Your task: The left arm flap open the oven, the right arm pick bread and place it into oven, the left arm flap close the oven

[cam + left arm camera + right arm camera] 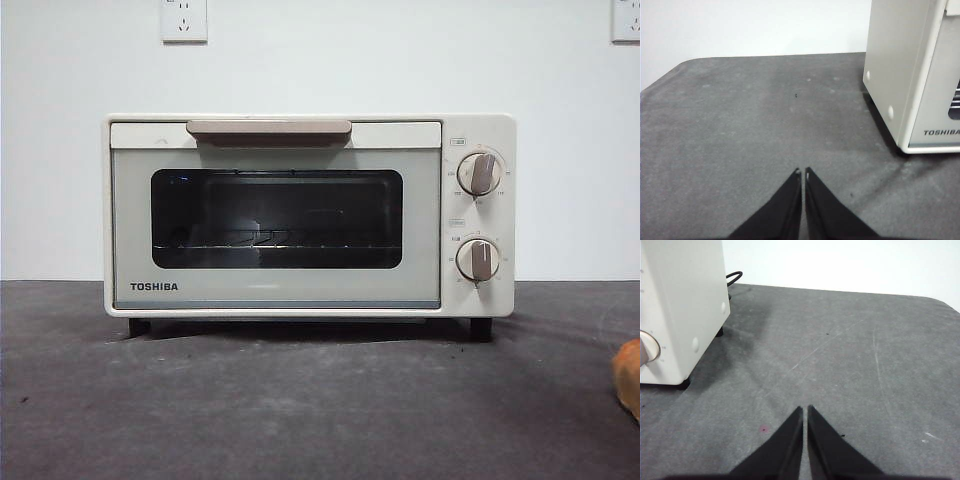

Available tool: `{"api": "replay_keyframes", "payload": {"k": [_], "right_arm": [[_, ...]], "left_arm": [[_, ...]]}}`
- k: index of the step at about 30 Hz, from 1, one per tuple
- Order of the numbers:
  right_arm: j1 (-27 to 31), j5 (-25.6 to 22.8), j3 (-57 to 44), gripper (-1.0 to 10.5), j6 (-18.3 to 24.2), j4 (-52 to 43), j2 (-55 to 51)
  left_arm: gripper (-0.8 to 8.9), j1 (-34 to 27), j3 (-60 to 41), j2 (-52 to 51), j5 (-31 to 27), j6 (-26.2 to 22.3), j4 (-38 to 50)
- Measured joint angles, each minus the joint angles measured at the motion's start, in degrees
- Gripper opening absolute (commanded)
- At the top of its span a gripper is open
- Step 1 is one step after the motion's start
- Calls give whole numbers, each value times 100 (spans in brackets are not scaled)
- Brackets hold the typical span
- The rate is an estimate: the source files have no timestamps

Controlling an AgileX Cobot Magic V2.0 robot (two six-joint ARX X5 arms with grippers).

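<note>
In the front view the cream-white boxy TOSHIBA toaster oven (310,215) stands on the dark grey felt-like table (300,410) with its dark glass door up and closed under the beige bar handle (268,129), 2 beige knobs (479,173) beside it, and a golden-orange bread loaf (629,378) peeks in at the picture's edge. In the left wrist view the black left gripper (803,172) hangs clenched and empty over bare table, the oven's side wall (895,65) ahead and apart from its tips. In the right wrist view the black right gripper (804,409) is likewise pinched together on nothing, the oven's knob side (682,305) ahead and well apart, a black cable (733,277) behind it.
</note>
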State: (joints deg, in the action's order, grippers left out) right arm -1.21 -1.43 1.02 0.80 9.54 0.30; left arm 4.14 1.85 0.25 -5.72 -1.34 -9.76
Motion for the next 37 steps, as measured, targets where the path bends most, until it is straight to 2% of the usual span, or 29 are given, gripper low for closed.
{"api": "replay_keyframes", "payload": {"k": [5,13,18,21,26,30,37], "right_arm": [[0,22,0,11,-260,2,0],[-2,490,140,10,-1552,83,2],[-9,520,824,10,-2297,332,98],[-13,708,1318,10,-2538,802,326],[-13,1051,2247,10,-2588,1725,872],[-13,1403,3084,10,-2312,2286,1384],[-72,2570,4175,10,-2028,2380,2245]], "left_arm": [[18,0,0,0,0,354,197],[18,68,140,181,155,1307,46],[18,162,918,699,155,1722,101],[17,195,1421,1134,164,1985,4],[17,254,2487,1982,562,2164,-638],[17,267,3475,2612,1193,2140,-1049],[17,476,4656,3366,2264,1976,-1928]]}}
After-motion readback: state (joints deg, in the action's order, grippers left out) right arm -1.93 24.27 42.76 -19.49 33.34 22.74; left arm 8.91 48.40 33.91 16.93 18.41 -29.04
